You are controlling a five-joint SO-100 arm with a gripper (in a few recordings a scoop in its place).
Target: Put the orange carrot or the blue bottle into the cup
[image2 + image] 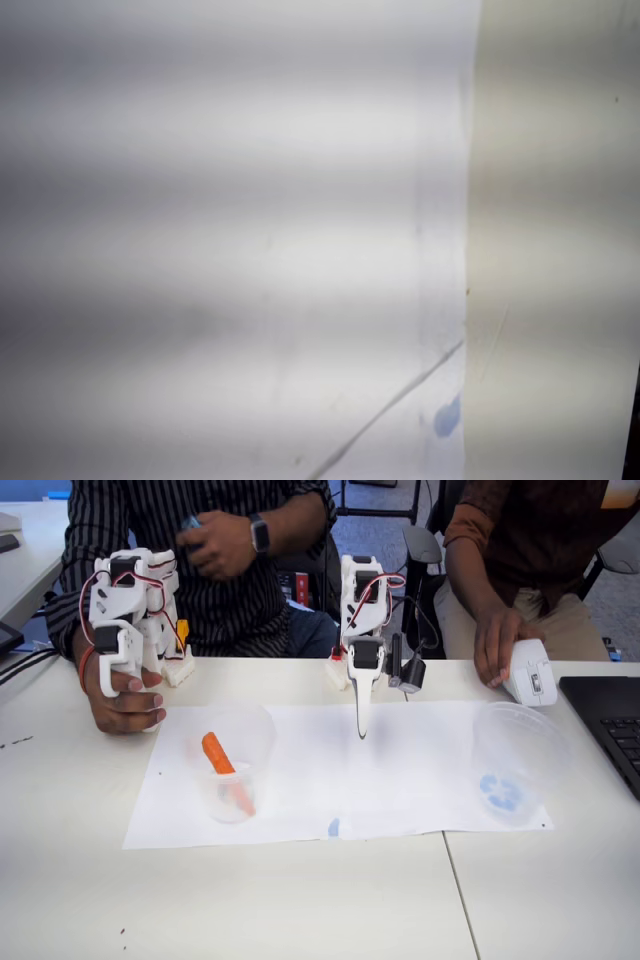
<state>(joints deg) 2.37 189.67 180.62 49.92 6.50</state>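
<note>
While the orange carrot (218, 762) leans inside the cup (232, 765), blunt end up against the rim and tip down near the base, your job looks all but finished, operator. The gripper (361, 730) hangs point-down over the white paper sheet (400, 780), well to the right of the cup in the fixed view, its fingers pressed together with nothing between them. From here the sound move, I'd judge, is simply to keep clear: lift away from the cup, not across it, because that light clear plastic would likely tip at a nudge and spill the carrot back out. The wider clear cup (512, 762) sits farther right of the cup again, beyond the gripper, so mind it too if you swing that way. The wrist view gives you only blurred paper, the table edge (550, 250) and a small blue smudge (447, 417), so steer by the fixed view.
</note>
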